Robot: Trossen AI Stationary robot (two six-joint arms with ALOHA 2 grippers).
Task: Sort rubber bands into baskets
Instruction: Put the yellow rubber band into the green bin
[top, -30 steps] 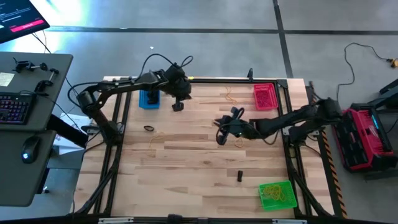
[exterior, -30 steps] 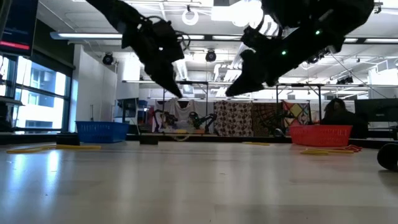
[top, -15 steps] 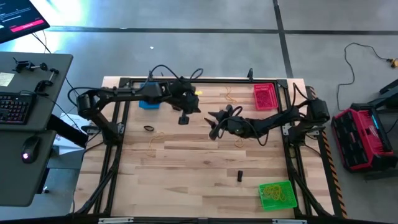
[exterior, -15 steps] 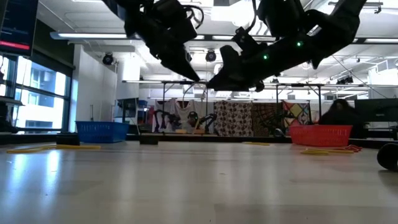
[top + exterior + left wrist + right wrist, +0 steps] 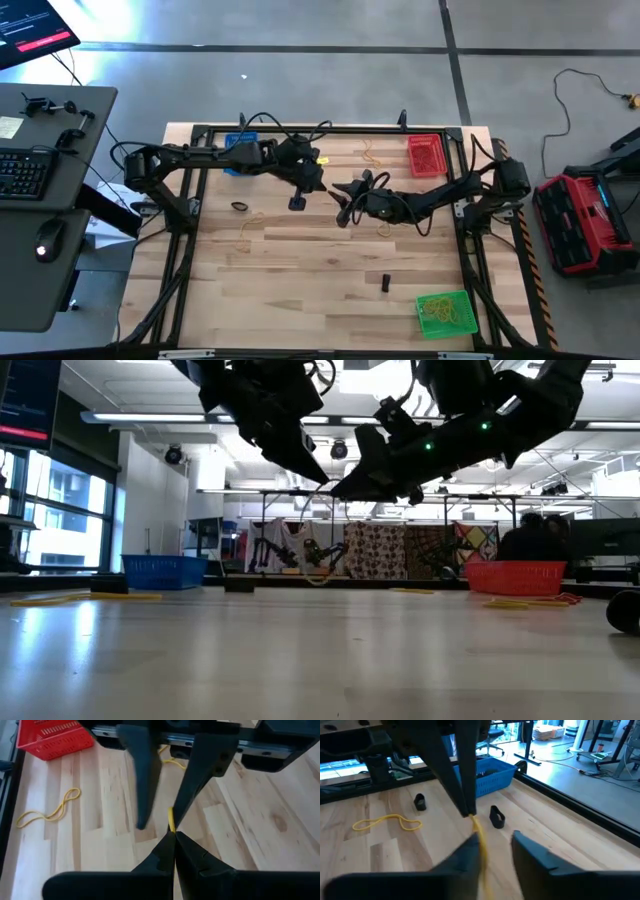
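My left gripper (image 5: 318, 187) is shut on a yellow rubber band (image 5: 171, 821) above the table's middle. The band hangs as a loop (image 5: 318, 568) below the fingers. My right gripper (image 5: 342, 198) is open and faces the left one tip to tip; the band (image 5: 478, 836) runs between its fingers, close along one finger (image 5: 468, 854). The blue basket (image 5: 240, 152) is at the far left, partly under the left arm. The red basket (image 5: 425, 155) is at the far right. The green basket (image 5: 445, 312), with yellow bands in it, is at the near right. My left gripper pinches the yellow band's upper end (image 5: 171, 826) between the free ends of its two shut fingers. The fingers slant down toward the table's right. The band hangs slack below them, clear of the table. My right gripper: the band lies along the inner side of one finger (image 5: 470, 851); whether it touches I cannot tell.
Loose bands lie on the table: a black one (image 5: 239, 207) and a yellow one (image 5: 250, 222) at the left, yellow ones (image 5: 370, 152) near the red basket, and one (image 5: 383, 228) under the right arm. A small black piece (image 5: 385, 283) lies nearer the front.
My left gripper has gone toward the table's right and near side, to the middle, carrying the hanging yellow band. My right gripper has gone toward the table's left and far side until the two grippers' tips meet.
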